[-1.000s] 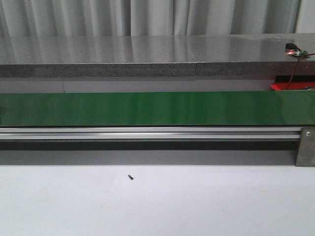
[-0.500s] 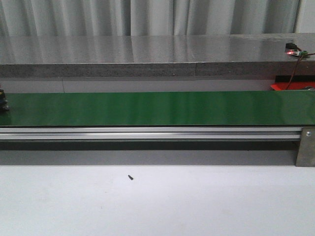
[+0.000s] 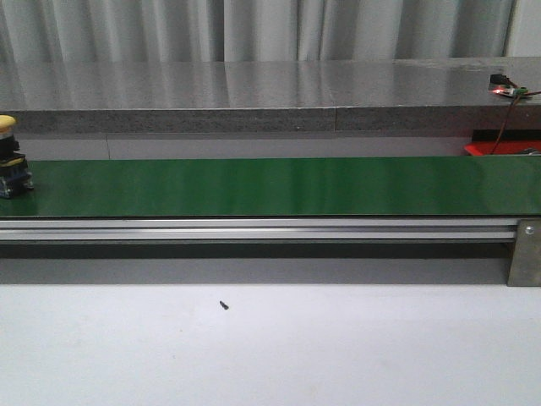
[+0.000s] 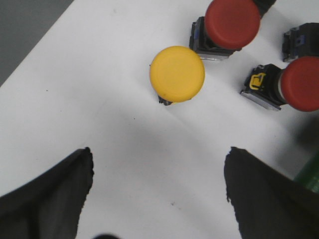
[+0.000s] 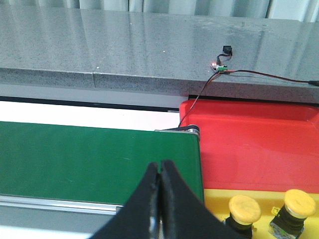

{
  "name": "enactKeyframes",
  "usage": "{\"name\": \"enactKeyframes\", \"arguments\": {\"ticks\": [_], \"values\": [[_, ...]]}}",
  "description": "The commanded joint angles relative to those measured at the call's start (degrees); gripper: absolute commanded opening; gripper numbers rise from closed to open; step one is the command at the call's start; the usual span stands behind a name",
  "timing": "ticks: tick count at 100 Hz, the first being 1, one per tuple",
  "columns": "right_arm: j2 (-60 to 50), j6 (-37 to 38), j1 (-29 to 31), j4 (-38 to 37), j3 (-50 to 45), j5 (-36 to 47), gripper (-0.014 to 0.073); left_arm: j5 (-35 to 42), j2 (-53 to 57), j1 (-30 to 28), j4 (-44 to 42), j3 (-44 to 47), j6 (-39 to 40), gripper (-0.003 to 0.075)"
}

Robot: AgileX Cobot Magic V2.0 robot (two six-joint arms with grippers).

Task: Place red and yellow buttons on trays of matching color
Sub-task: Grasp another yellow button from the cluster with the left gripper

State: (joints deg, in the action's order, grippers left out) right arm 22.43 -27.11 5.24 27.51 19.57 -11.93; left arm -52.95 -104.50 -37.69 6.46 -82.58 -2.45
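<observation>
A yellow button (image 3: 8, 167) rides at the far left end of the green conveyor belt (image 3: 279, 186), about midway between its front and back edges. We let it travel toward the right end, where the red tray (image 5: 254, 149) and yellow tray (image 5: 214, 199) sit; two yellow buttons (image 5: 244, 208) already lie in the yellow one. Our right gripper (image 5: 160, 199) hangs pinched closed and empty above the belt's end, with open belt beside it. Our left gripper (image 4: 159, 199) is spread wide over the white tabletop (image 4: 99, 99), empty, near a loose yellow button (image 4: 177, 73) and red buttons (image 4: 232, 22).
</observation>
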Motion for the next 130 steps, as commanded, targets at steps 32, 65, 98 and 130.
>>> {"name": "enactKeyframes", "arguments": {"ticks": [32, 65, 98, 130], "values": [[0.25, -0.46, -0.17, 0.49, 1.45, 4.03, -0.0068, 10.40, -2.46, 0.10, 5.08, -1.77, -0.10, 0.0535], [0.25, -0.46, -0.17, 0.49, 1.45, 4.03, -0.0068, 16.31, -6.32, 0.71, 7.22, -1.70, -0.10, 0.0535], [0.25, -0.46, -0.17, 0.49, 1.45, 4.03, -0.0068, 19.06, -8.47, 0.71, 7.33, -1.70, -0.10, 0.0415], [0.25, -0.46, -0.17, 0.49, 1.45, 4.03, -0.0068, 19.33, -8.47, 0.71, 7.33, -1.70, -0.10, 0.0119]]}}
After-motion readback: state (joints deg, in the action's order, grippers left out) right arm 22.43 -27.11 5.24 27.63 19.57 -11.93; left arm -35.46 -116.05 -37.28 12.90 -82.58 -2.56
